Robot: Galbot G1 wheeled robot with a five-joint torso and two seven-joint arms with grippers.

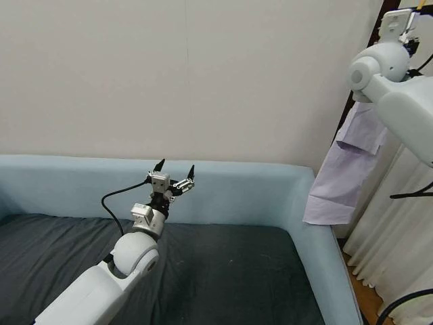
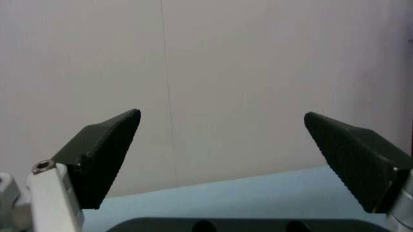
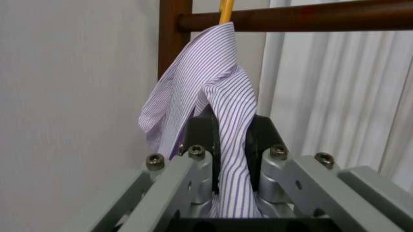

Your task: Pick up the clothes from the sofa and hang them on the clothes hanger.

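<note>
Clamping the striped shirt [image 3: 193, 82] below the rail [image 3: 310, 17] is the right pincer [image 3: 227, 145]; left pincer [image 1: 176, 172] gapes above sofa [image 1: 257, 196].

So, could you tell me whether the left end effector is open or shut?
Open: the left end effector has fingers wide apart, holding nothing.

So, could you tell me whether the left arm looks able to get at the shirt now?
Probably not without repositioning: the left tool hangs open over the sofa, and the shirt hangs past the sofa's right end, clamped in the right tool.
</note>
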